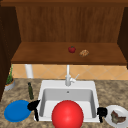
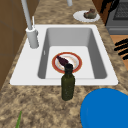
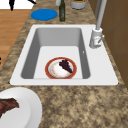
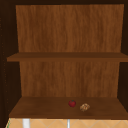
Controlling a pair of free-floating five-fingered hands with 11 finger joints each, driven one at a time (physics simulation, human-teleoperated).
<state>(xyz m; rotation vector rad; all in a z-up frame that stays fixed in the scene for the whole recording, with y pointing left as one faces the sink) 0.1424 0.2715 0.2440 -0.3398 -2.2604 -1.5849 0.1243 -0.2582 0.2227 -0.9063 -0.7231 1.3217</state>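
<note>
Writing or labels: none legible on the dark green bottle [image 2: 67, 82], which stands upright on the desk [image 2: 37, 105] between the sink [image 2: 27, 72] and the blue plate [image 2: 106, 110]. Sink basin holds a red-rimmed plate [image 3: 60, 68] carrying a dark piece of food [image 3: 65, 65]. White plate [image 1: 117, 116] at the right bears a brown piece of food [image 1: 117, 118]. Shelf [image 1: 45, 53] carries a red fruit [image 1: 72, 49] and a brown lump [image 1: 84, 53]. Left hand [image 1: 33, 106] hovers at the blue plate's edge, fingers relaxed, holding nothing. Right hand [image 1: 101, 111] hangs beside the white plate, fingers pointing down, released.
</note>
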